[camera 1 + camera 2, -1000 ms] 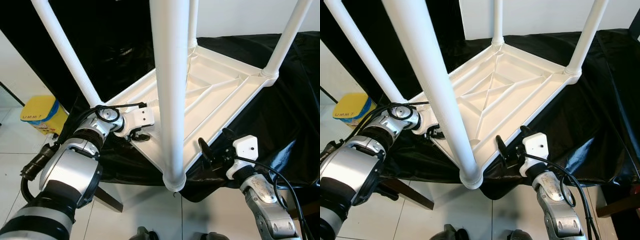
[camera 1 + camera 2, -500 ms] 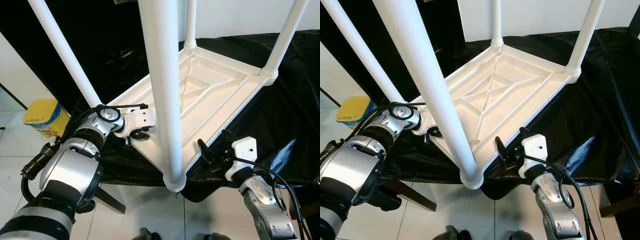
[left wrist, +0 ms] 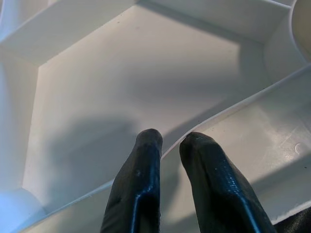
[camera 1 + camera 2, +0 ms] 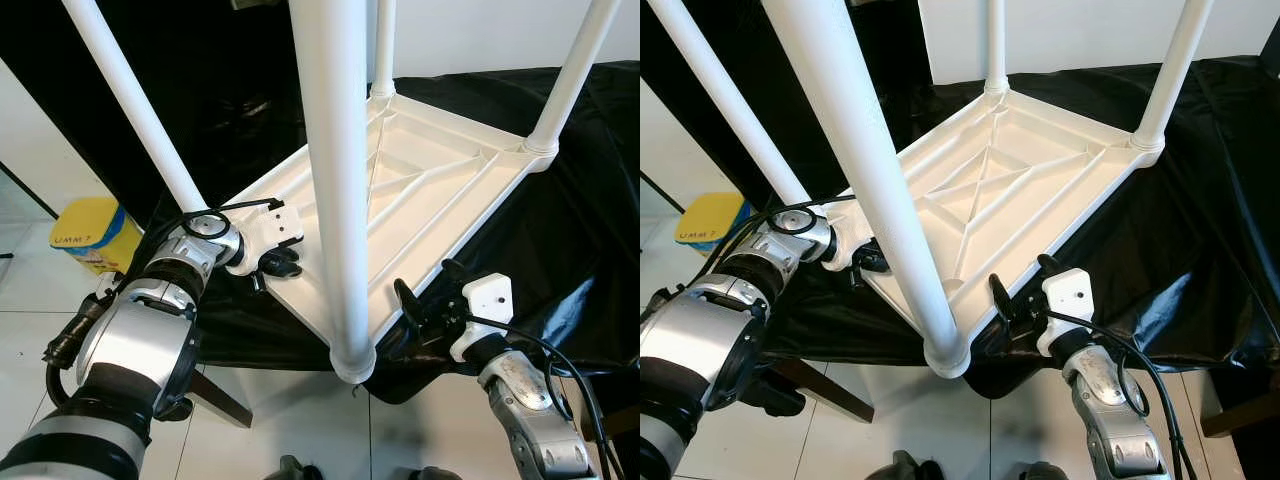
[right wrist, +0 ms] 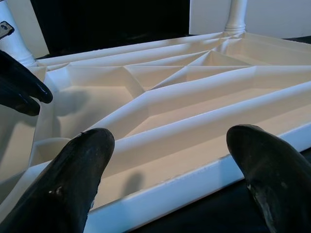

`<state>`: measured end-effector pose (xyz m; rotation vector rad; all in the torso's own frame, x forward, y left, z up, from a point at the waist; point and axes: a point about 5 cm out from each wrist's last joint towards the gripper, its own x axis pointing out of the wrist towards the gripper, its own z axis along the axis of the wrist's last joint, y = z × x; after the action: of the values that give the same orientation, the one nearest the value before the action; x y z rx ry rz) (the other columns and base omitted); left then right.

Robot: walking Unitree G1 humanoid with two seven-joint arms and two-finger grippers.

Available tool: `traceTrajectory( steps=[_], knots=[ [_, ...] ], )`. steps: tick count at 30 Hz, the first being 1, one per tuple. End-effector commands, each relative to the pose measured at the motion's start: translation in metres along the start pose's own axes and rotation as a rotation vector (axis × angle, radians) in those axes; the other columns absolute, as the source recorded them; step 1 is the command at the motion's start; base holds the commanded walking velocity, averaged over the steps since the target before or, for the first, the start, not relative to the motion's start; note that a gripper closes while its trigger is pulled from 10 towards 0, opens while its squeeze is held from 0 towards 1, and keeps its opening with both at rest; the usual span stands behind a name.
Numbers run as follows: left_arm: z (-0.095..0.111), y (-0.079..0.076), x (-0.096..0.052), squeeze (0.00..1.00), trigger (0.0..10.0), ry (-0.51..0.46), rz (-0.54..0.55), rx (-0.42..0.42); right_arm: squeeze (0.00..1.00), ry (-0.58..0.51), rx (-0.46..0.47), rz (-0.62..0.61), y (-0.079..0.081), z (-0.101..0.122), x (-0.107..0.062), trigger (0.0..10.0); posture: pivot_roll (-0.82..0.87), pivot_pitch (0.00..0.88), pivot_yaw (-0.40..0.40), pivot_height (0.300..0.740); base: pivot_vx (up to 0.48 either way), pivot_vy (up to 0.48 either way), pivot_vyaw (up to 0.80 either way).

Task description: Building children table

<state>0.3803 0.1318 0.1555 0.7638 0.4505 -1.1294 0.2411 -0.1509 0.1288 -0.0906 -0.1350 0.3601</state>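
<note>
Left eye view: left hand (image 4: 277, 266) pinches the upturned table's (image 4: 440, 170) rim; right hand (image 4: 428, 296) spread beside it.

Left end effector (image 4: 283, 265) has shifted slightly upward along the near-left rim of the upturned white children's table (image 4: 430, 185), its wrist housing rotated further over the rim; fingers now almost together against a rib of the underside

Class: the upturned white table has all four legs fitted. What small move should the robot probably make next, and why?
Probably close the right gripper on the table rim. Its jaws stand open, straddling the edge, while the left gripper looks pinched on a rib at the opposite side; both holds would let it lift or turn the table.
</note>
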Motion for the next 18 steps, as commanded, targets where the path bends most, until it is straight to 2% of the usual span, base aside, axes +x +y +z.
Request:
traceTrajectory(
  steps=[1, 4, 5, 6, 8, 14, 15, 16, 18],
  knots=[
    [-0.016, -0.017, 0.01, 0.45, 10.0, 0.017, -0.092, -0.056, 0.0, -0.001, 0.006, 0.011, 0.002, 0.0, 0.001, 10.0, -0.18, 0.08, 0.107, 0.74, 0.0, 0.0, 0.0],
    [-0.014, -0.016, 0.01, 0.45, 10.0, 0.014, -0.09, -0.048, 0.0, 0.0, 0.005, 0.01, 0.002, 0.0, 0.001, 10.0, -0.18, 0.08, 0.107, 0.74, 0.0, 0.0, 0.0],
    [-0.013, -0.016, 0.01, 1.0, 10.0, 0.023, -0.092, -0.035, 0.0, -0.001, 0.005, 0.01, 0.002, 0.001, 0.001, 10.0, -0.18, 0.085, 0.108, 0.74, 0.0, 0.0, 0.0],
    [-0.013, -0.016, 0.01, 1.0, 10.0, 0.023, -0.092, -0.035, 0.0, -0.001, 0.005, 0.01, 0.002, 0.001, 0.001, 10.0, -0.18, 0.085, 0.108, 0.74, 0.0, 0.0, 0.0],
    [-0.007, -0.013, 0.01, 1.0, 10.0, 0.042, -0.088, 0.037, 0.0, -0.001, 0.007, 0.006, 0.002, 0.001, 0.001, 10.0, -0.18, 0.09, 0.11, 0.74, 0.0, 0.0, 0.0],
    [-0.002, -0.01, 0.011, 1.0, 10.0, 0.095, -0.058, 0.149, 0.0, 0.001, 0.01, 0.001, 0.003, 0.0, 0.0, 10.0, -0.18, 0.095, 0.112, 0.74, 0.0, 0.0, 0.0],
    [-0.002, -0.01, 0.011, 0.71, 10.0, 0.102, -0.052, 0.162, 0.0, 0.002, 0.01, 0.0, 0.003, 0.0, 0.0, 10.0, -0.18, 0.097, 0.114, 0.74, 0.0, 0.0, 0.0],
    [-0.001, -0.01, 0.012, 0.0, 10.0, 0.105, -0.052, 0.169, 0.0, 0.002, 0.011, -0.001, 0.003, 0.0, 0.0, 10.0, -0.17, 0.098, 0.115, 0.74, 0.0, 0.0, 0.0],
    [-0.001, -0.01, 0.013, 0.0, 10.0, 0.109, -0.052, 0.171, 0.0, 0.002, 0.011, -0.002, 0.003, 0.0, 0.0, 10.0, -0.17, 0.099, 0.115, 0.74, 0.0, 0.0, 0.0]
  ],
)
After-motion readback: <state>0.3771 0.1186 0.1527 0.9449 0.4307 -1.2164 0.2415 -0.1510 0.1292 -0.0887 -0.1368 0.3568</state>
